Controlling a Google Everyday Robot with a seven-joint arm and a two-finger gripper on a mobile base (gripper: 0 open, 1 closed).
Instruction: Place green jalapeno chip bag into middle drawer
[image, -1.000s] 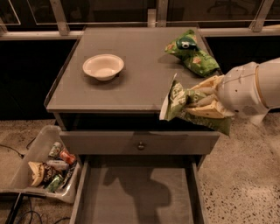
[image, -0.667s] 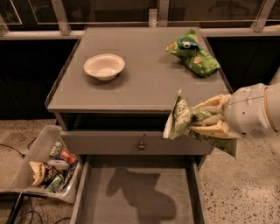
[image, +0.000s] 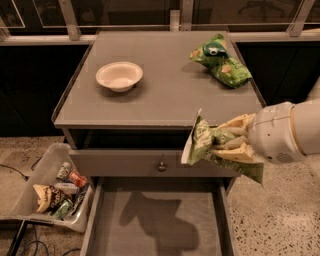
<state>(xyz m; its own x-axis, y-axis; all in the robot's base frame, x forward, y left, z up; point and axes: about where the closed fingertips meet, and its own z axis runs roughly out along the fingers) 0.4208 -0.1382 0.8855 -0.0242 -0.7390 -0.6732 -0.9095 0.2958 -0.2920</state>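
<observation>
My gripper (image: 227, 143) comes in from the right on a white arm and is shut on the green jalapeno chip bag (image: 200, 142). The bag is dull olive green with pale label patches. It hangs in the air in front of the cabinet's front edge, level with the top drawer front, above the right part of the middle drawer (image: 125, 220). That drawer is pulled open, with a plain grey floor that carries the arm's shadow.
On the cabinet top (image: 165, 85) stand a white bowl (image: 119, 76) at the left and a brighter green bag (image: 220, 61) at the back right. A shut drawer front with a round knob (image: 161, 166) sits above the open drawer. A bin of snacks (image: 55, 188) stands on the floor at left.
My gripper has carried the bag down and forward, from over the cabinet's right front edge to in front of the top drawer front, above the open drawer.
</observation>
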